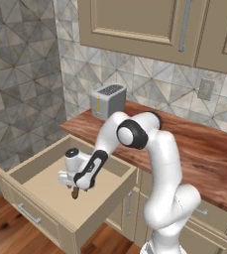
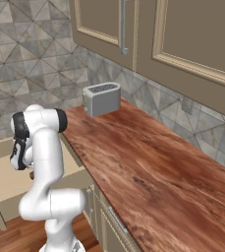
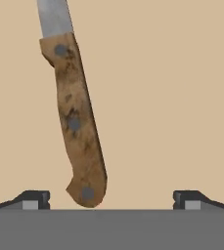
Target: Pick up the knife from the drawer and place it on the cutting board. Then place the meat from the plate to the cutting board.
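The knife [image 3: 77, 122] lies flat on the light tan floor of the open drawer [image 1: 45, 196], its brown wooden handle toward the hand and the grey blade running off the top of the hand view. My gripper [image 3: 111, 199] hovers just above the handle with its two dark fingertips [image 3: 33, 199] spread wide, open and holding nothing. In the left base view the hand [image 1: 71, 177] is lowered inside the drawer, with a bit of the brown knife handle [image 1: 75, 193] showing beneath it. In the right base view the arm hides the hand, and the drawer [image 2: 6, 179] stands open at the left.
A silver toaster [image 1: 108, 101] stands on the reddish wooden counter [image 1: 204, 158] against the tiled wall. Beige upper cabinets [image 1: 149, 25] hang above. The drawer's walls [image 1: 16, 168] enclose the hand on all sides. Narrower beige drawers [image 1: 130, 203] sit below the counter.
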Robot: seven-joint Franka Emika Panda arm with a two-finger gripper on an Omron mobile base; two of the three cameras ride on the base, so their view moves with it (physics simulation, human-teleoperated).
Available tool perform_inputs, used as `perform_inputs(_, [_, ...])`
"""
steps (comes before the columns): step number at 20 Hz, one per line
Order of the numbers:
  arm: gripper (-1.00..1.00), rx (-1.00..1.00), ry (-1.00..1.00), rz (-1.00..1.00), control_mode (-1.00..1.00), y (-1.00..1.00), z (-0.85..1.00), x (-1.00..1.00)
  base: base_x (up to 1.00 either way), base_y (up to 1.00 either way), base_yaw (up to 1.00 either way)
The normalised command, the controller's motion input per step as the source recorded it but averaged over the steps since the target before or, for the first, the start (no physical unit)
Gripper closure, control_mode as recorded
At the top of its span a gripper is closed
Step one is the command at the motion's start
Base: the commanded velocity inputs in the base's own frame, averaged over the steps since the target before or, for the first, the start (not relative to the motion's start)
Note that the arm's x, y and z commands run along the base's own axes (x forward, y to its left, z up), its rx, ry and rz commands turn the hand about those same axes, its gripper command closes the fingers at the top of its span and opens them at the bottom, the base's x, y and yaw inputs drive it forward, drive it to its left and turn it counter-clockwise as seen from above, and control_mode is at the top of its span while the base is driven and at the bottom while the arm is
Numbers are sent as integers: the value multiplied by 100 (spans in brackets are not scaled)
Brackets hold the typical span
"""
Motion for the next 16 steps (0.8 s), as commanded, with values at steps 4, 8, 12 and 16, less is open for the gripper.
perform_inputs(4, [-100,-1,0,0,-100,3,-16,29,0,0,0])
perform_inputs(8, [-100,0,0,0,-100,10,-22,28,0,0,0])
perform_inputs(12, [-100,-1,0,0,-100,5,-27,22,0,0,0])
perform_inputs(16, [-100,-3,2,0,-100,1,-30,14,0,0,0])
